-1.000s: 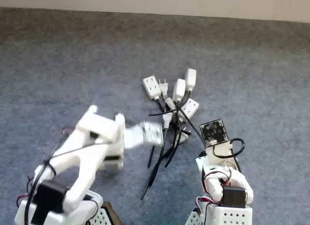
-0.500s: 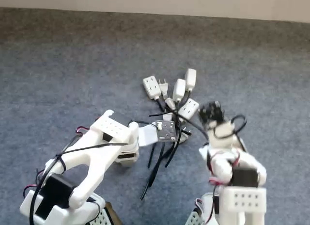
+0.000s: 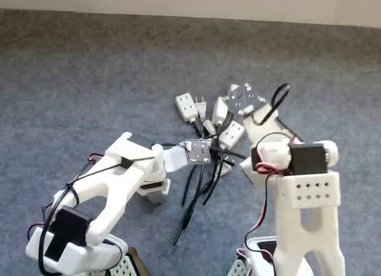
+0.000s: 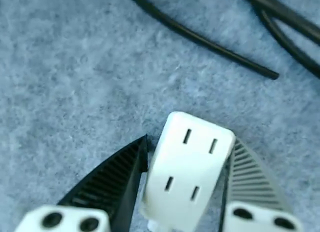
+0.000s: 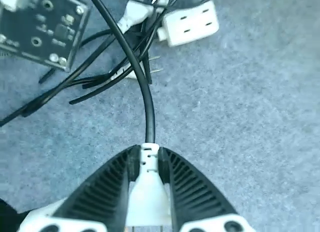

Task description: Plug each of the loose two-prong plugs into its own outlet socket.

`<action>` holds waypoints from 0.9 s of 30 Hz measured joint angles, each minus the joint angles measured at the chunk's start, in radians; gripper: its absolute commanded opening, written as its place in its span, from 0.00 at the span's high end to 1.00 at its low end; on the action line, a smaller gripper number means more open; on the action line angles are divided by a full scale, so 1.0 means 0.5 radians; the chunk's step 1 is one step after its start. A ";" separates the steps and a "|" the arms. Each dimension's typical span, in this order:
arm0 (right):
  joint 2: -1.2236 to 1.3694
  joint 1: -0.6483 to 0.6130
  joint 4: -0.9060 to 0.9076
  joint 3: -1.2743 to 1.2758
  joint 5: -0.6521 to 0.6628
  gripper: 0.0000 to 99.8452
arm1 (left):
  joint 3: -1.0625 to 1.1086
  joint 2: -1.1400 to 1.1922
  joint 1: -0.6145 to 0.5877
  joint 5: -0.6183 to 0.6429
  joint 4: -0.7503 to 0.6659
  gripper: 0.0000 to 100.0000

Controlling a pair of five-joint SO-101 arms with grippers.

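Note:
My left gripper is open around a white outlet socket, its slotted face pointing away from the wrist, just above the carpet. In the high view this gripper sits at the near edge of a tangle of black cords. My right gripper is shut on a white plug whose black cord runs off into the tangle. A loose two-prong plug and another white socket lie beyond it. The right arm's wrist hangs over the far sockets.
More white sockets and a pronged plug lie fanned out on the grey carpet. Black cords trail toward the arm bases. A loose cord end lies ahead of the left gripper.
The right arm has risen from its folded pose and stretched forward over the sockets. The left gripper has slid right and a little farther into the cord tangle.

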 measured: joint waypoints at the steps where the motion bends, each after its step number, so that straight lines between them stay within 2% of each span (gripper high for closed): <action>1: 0.025 0.000 0.028 -0.092 0.000 0.99 | 0.000 0.000 -0.015 0.000 -0.003 0.75; 8: 0.098 -0.003 0.034 -0.153 -0.006 0.99 | 0.046 -0.077 -0.037 -0.003 -0.003 0.75; 10: 0.098 -0.003 0.015 -0.129 -0.043 0.99 | 0.095 -0.117 -0.037 -0.074 -0.003 0.75; 16: 0.098 -0.003 -0.236 -0.110 -0.338 0.99 | 0.196 -0.233 -0.052 -0.178 -0.006 0.75; 22: 0.098 -0.012 -0.592 -0.089 -0.626 0.99 | 0.218 -0.537 -0.110 -0.199 0.252 0.75; 27: 0.098 -0.209 -0.694 0.107 -0.703 0.99 | 0.132 -0.841 -0.196 -0.203 0.390 0.74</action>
